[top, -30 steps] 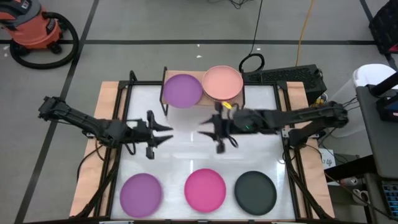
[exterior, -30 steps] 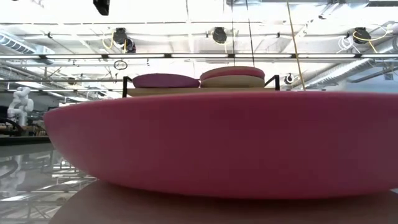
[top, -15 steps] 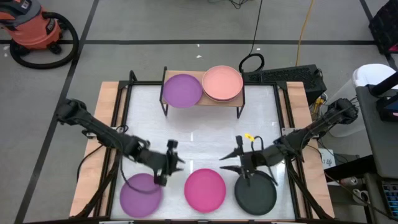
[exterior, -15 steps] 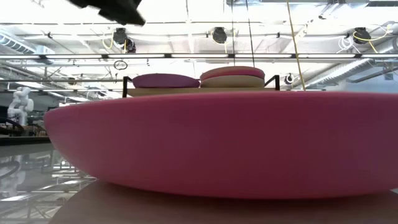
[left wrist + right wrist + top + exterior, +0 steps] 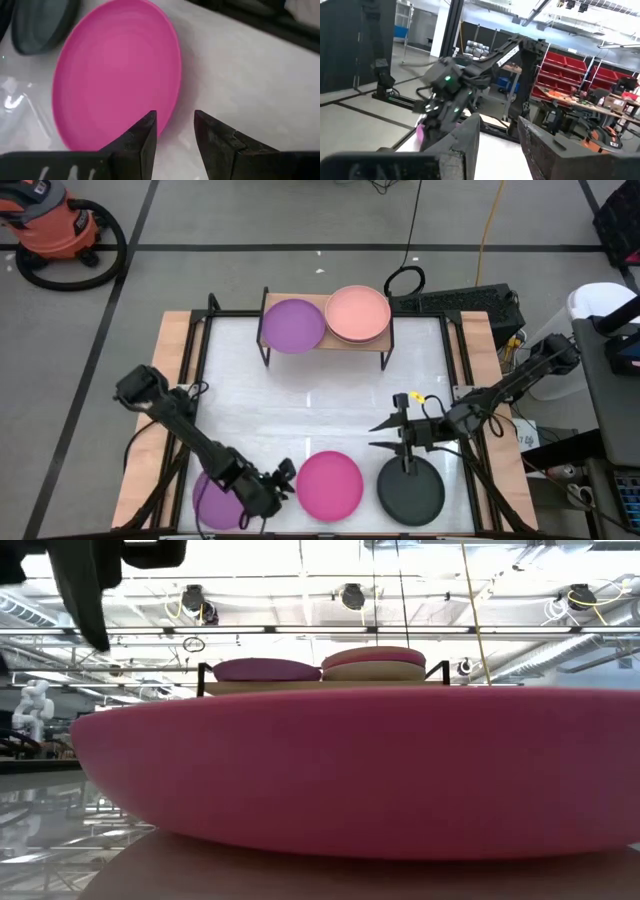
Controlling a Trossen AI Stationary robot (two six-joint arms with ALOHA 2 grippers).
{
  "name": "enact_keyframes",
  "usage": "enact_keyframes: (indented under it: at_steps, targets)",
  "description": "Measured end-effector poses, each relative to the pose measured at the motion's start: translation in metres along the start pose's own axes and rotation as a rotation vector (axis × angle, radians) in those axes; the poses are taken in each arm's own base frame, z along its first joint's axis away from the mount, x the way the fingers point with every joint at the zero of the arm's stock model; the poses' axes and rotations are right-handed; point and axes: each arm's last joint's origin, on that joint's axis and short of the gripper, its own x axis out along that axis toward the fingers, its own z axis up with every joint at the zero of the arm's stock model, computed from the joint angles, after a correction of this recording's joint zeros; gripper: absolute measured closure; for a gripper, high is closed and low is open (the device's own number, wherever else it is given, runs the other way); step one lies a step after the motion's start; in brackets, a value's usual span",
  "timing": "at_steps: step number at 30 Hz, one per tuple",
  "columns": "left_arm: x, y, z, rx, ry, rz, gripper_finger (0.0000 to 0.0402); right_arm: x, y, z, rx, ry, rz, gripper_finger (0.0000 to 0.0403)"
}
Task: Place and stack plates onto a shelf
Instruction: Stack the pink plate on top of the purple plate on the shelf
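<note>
Now, change: both arms have swung from mid-counter, near the shelf, down to the near row of plates within the last second; the left arm has travelled farthest.
Left hand (image 5: 283, 478): low over the white counter (image 5: 320, 415), its two dark fingers (image 5: 142, 140) parted with a gap between them and holding nothing; it sits between the two plates at the near left.
Round flat matte magenta plate (image 5: 330, 485): lies flat just ahead of the left hand, its near rim right at the fingertips in the left wrist view, not yet pinched.
Round flat matte purple plate (image 5: 222, 492): lies under the left forearm, just behind that hand.
Right hand (image 5: 388, 433): fingers spread, empty, hovering just past the far rim of the round flat matte black plate (image 5: 411, 488), apart from it.
Small low shelf with a light wooden top on black legs (image 5: 325, 343): well away from both hands, carrying a second purple plate (image 5: 294, 325) beside a salmon pink plate (image 5: 358, 313) that rests on a beige plate (image 5: 372, 670).
Meaning: three plates are on the shelf and three are on the counter; the left arm seems to be reaching for the magenta plate, while the right waits high above the counter.
Next need: the left hand probably has to slip a finger under a rim to lift.
</note>
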Motion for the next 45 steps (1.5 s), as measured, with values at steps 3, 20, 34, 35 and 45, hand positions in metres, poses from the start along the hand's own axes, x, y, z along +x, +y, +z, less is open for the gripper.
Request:
enact_keyframes:
  at_steps: [3, 20, 34, 35, 45]
  targets:
    - [0.012, 0.000, 0.003, 0.040, 0.024, 0.014, 0.0266, 0.000, 0.000, 0.000, 0.003, 0.001, 0.000, 0.0287]
    - [0.046, 0.005, -0.006, 0.109, 0.138, 0.043, 0.0340, 0.000, 0.001, -0.003, 0.068, 0.025, 0.007, 0.0287]
    - [-0.040, 0.044, 0.025, 0.174, 0.297, 0.227, 0.0392, -0.003, -0.001, 0.007, 0.042, -0.056, -0.002, 0.0287]
    - [-0.055, 0.052, 0.025, 0.163, 0.317, 0.244, 0.0392, -0.004, -0.001, 0.010, 0.037, -0.072, -0.003, 0.0287]
    - [-0.176, 0.153, -0.032, -0.090, 0.351, 0.427, 0.0392, -0.017, 0.001, 0.025, 0.037, -0.144, 0.024, 0.0287]
